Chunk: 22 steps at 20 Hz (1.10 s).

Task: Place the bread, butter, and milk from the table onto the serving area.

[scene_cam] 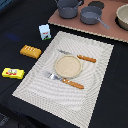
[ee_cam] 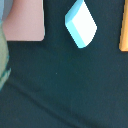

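The bread (scene_cam: 30, 51) lies flat on the dark tabletop (scene_cam: 20, 25), off the serving area (scene_cam: 95, 85), right beside its edge on the exterior view's left. The butter (scene_cam: 13, 73) lies further from that edge, nearer the tabletop's front, with a bare gap between it and the bread. The milk (scene_cam: 45, 32) stands upright just beside the serving area's far corner on the exterior view's left; whether it touches the mat I cannot tell. In my wrist view the milk (ee_cam: 81, 23) shows as a pale tilted block on dark surface, with the bread's (ee_cam: 124, 30) orange edge at the frame's border.

On the serving area, the plate (scene_cam: 67, 64) sits near the middle, a knife (scene_cam: 75, 56) beyond it and a fork (scene_cam: 66, 80) before it; the striped margins around them are open. Past the serving area's far edge lies a brown board (scene_cam: 107, 27) carrying grey pots (scene_cam: 69, 7).

My end effector appears in neither view, so I cannot tell how its jaws stand.
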Tool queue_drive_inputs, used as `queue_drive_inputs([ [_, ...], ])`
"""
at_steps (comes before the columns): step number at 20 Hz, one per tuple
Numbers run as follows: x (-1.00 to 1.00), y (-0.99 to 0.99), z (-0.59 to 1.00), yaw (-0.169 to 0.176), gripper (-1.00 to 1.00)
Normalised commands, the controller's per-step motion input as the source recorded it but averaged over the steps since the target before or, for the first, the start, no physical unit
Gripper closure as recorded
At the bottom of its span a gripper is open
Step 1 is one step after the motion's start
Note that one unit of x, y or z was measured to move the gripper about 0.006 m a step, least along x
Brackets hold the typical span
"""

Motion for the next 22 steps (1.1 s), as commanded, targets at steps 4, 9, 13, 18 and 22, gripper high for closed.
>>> queue_drive_inputs([
  [4, 0.0, -0.8, -1.0, 0.0, -1.0],
  [9, 0.0, -0.72, -0.8, 0.0, -1.0],
  [13, -0.04, -0.69, -0.59, 0.0, -1.0],
  [18, -0.2, -0.77, -0.58, 0.0, -1.0],
  [22, -0.35, -0.67, -0.6, 0.0, -1.0],
])
